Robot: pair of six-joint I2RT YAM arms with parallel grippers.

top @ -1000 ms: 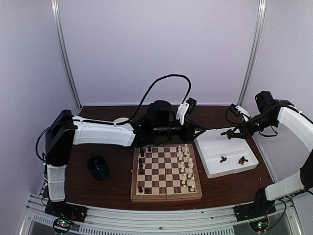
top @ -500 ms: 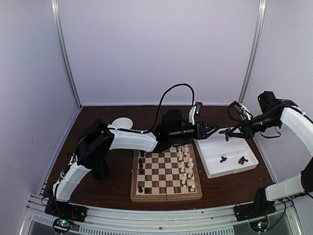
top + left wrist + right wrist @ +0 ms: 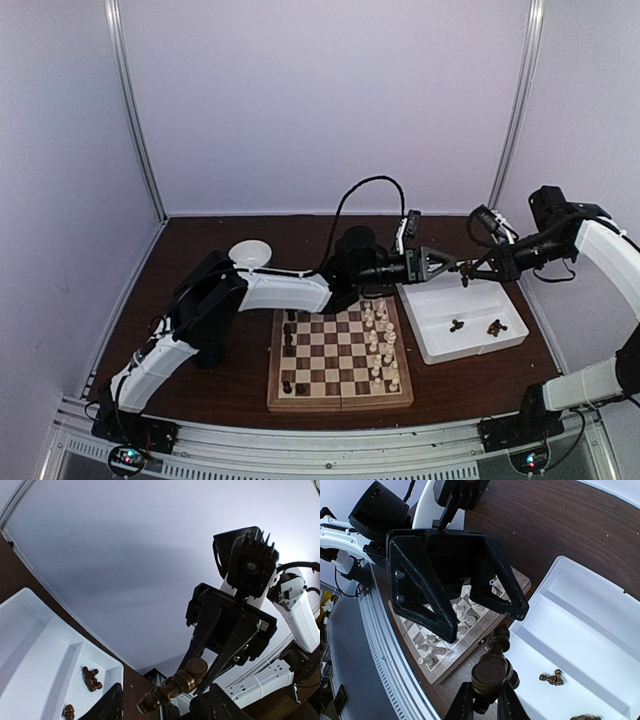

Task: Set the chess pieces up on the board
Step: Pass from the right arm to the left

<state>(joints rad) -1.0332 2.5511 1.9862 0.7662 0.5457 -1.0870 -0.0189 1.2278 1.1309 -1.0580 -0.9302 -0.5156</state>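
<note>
The board (image 3: 340, 392) lies at centre, with cream chess pieces (image 3: 380, 340) on its right files and a few dark ones (image 3: 290, 338) on its left. One dark brown piece (image 3: 491, 672) hangs in the air over the left end of the white tray, and my right gripper (image 3: 483, 702) is shut on its base. Facing it, my left gripper (image 3: 444, 265) is open. Its two black fingers (image 3: 427, 587) stand either side of the piece's top without pinching it. In the left wrist view the same piece (image 3: 175, 684) points toward my left gripper (image 3: 160, 707).
A white two-compartment tray (image 3: 440, 330) stands right of the board with a few dark pieces (image 3: 457, 324) lying in its front half. A white disc (image 3: 250, 252) lies at the back left. The left arm stretches across the board's far edge.
The left arm has reached right from over the board's far edge to the right gripper, and its jaws have spread. The right gripper has barely moved and keeps hold of the dark piece.
</note>
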